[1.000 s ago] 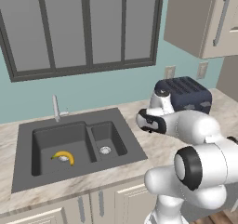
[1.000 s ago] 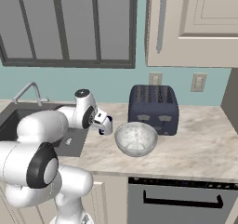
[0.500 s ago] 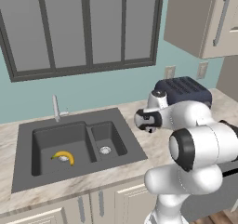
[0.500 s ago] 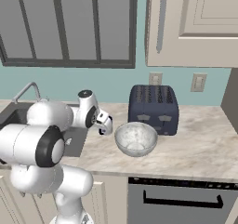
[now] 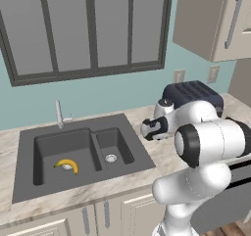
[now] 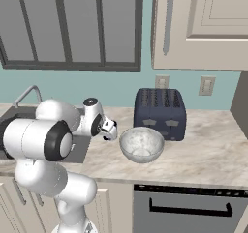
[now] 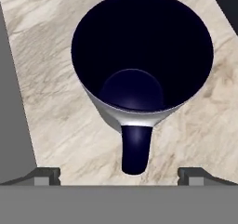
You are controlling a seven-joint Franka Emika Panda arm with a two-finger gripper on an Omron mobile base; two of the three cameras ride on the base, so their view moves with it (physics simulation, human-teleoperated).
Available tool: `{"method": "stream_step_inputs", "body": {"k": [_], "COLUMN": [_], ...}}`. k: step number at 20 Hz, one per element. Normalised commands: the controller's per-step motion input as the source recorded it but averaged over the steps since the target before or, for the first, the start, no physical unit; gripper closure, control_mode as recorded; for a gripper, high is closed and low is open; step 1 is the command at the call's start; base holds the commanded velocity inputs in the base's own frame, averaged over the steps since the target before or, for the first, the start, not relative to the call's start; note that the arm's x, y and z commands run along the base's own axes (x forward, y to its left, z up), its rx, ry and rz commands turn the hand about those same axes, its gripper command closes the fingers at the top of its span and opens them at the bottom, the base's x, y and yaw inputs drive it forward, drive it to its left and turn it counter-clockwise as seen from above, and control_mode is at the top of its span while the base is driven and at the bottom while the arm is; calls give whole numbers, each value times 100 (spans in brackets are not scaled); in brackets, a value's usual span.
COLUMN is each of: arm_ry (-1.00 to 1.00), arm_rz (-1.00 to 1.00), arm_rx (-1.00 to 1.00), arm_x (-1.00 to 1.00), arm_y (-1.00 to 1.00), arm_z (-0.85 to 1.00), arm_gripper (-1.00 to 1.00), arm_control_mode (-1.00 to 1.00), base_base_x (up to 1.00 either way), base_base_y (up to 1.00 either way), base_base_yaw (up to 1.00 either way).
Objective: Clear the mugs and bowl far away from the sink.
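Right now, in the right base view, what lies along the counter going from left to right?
Faucet → sink → pincer → bowl → toaster, which stands behind the bowl and reaches further right → bare marble counter.

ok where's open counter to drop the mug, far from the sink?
Best free patch: the marble counter right of the toaster and bowl, running to the right edge. A narrower bare strip lies in front of the bowl. It is crowded between the sink edge and the bowl, where the gripper hangs over the mug.
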Motion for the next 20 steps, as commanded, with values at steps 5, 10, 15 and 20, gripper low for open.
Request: {"method": "stream_step_inputs", "body": {"k": [5, 10, 15, 20], "arm_ry": [-1, -2, 0, 0], "arm_rz": [0, 0, 0, 0], "arm_rx": [0, 0, 0, 0], "arm_x": [26, 30, 13, 4], "arm_y": [-8, -2, -3, 0], "arm_z": [-13, -5, -3, -10], "arm_gripper": [-100, -100, -100, 100], "arm_control_mode": [-100, -100, -100, -100], "base_base_x": [0, 0, 0, 0], "base_base_y": [0, 0, 0, 0], "base_base_yaw": [0, 0, 0, 0]}}
